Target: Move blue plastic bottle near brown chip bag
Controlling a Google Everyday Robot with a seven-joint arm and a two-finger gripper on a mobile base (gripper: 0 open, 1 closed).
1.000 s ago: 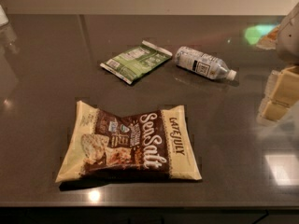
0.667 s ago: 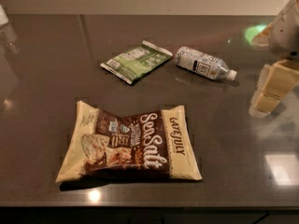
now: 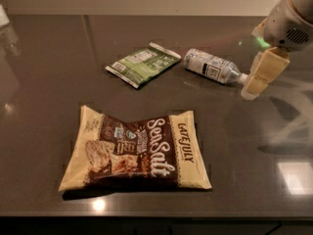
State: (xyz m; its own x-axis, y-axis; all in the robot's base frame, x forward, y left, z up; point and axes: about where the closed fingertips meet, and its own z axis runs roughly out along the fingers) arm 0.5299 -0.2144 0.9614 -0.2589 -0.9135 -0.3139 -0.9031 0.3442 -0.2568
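Observation:
The blue plastic bottle (image 3: 212,65) lies on its side on the dark tabletop at the back right, its white cap pointing right. The brown chip bag (image 3: 137,153) lies flat in the front centre, well apart from the bottle. My gripper (image 3: 251,89), cream-coloured on a white arm, hangs at the right, just beside the bottle's cap end and well above the table. It holds nothing that I can see.
A smaller green packet (image 3: 143,64) lies just left of the bottle at the back centre. The dark glossy table (image 3: 44,102) runs to a front edge just below the chip bag. A pale object (image 3: 4,18) stands at the far left edge.
My gripper has moved left from the right edge and now sits close to the bottle's cap end. The bottle, the bag and the green packet have not moved.

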